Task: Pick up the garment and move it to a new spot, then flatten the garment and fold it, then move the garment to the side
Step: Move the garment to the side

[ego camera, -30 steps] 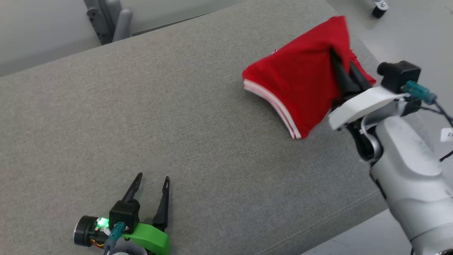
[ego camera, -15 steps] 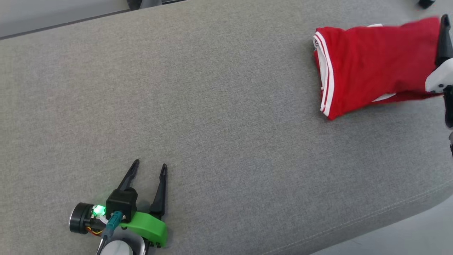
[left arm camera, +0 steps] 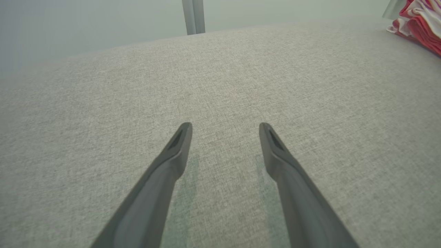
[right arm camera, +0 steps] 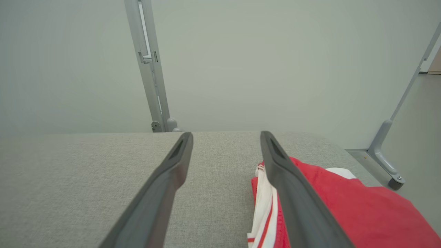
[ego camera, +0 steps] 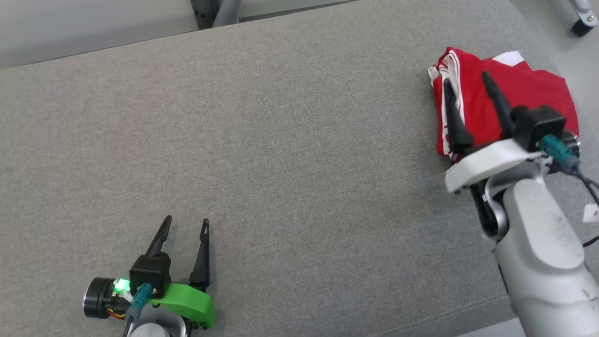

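Ahead of left gripper (ego camera: 186, 220): bare grey padded surface (ego camera: 281, 140), unbroken to its far edge; passable.
Past that far edge: an upright grey metal post (ego camera: 220, 9) stands roughly straight ahead.
Between the grippers: a wide stretch of bare fabric.
Under right gripper (ego camera: 466, 78): the folded red garment (ego camera: 529, 89) lies beneath the spread fingers and reaches to their right; bare fabric on their left.
Right of right gripper: the surface's edge is close, then floor with a castor foot (ego camera: 580, 23).
Behind right gripper: its pale forearm (ego camera: 538, 243) covers the near corner.
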Robot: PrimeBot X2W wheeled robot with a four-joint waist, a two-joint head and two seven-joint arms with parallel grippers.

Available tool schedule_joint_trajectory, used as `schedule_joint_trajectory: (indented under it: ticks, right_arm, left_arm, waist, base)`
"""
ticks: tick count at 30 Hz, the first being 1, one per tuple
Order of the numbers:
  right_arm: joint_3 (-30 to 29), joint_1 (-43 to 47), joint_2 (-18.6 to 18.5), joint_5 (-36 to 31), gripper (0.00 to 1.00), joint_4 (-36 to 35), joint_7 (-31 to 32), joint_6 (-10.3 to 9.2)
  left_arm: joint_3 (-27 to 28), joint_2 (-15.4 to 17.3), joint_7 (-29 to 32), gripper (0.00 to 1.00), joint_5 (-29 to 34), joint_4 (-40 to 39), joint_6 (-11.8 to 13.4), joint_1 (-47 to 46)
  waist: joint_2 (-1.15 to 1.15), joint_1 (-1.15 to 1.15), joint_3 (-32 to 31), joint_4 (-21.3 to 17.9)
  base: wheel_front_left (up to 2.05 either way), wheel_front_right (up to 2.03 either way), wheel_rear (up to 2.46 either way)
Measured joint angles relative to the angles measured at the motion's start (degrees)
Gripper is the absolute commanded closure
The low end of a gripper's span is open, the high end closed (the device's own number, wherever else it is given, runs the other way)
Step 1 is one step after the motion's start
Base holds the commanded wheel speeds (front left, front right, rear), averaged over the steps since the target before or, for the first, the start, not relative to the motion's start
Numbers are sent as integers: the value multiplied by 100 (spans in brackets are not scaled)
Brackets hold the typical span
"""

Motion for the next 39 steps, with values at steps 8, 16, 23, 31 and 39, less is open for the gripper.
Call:
schedule_joint_trajectory:
  ticks: [8, 16, 23, 31, 39]
  right_arm:
    - [697, 1234, 159, 271, 0, -482, 1, -1]
    - [505, 2082, 356, 142, 0, -472, 1, -1]
    - [185, 2510, 547, -225, 0, -476, 0, -1]
    - [-80, 2936, 594, -654, 0, -682, 1, -1]
    - [-5, 3137, 600, -654, 0, -775, 0, -1]
  left_arm:
    - [119, -23, 0, 0, -136, -114, 100, 229]
    - [288, -25, 0, 0, -199, -145, 138, 513]
    - [342, -31, 0, 0, -265, -140, 159, 836]
    - [456, -32, 0, 0, -282, -152, 138, 989]
    - [486, -32, 0, 0, -454, -160, 129, 1029]
  waist:
    - [0, 0, -343, 288]
    - [0, 0, -672, 695]
    - [0, 0, -1110, 982]
    - [0, 0, -1464, 1140]
    - [0, 0, -1594, 1095]
  base:
    - [0, 0, 0]
    - [0, 0, 0]
    - [0, 0, 0]
    - [0, 0, 0]
    - [0, 0, 0]
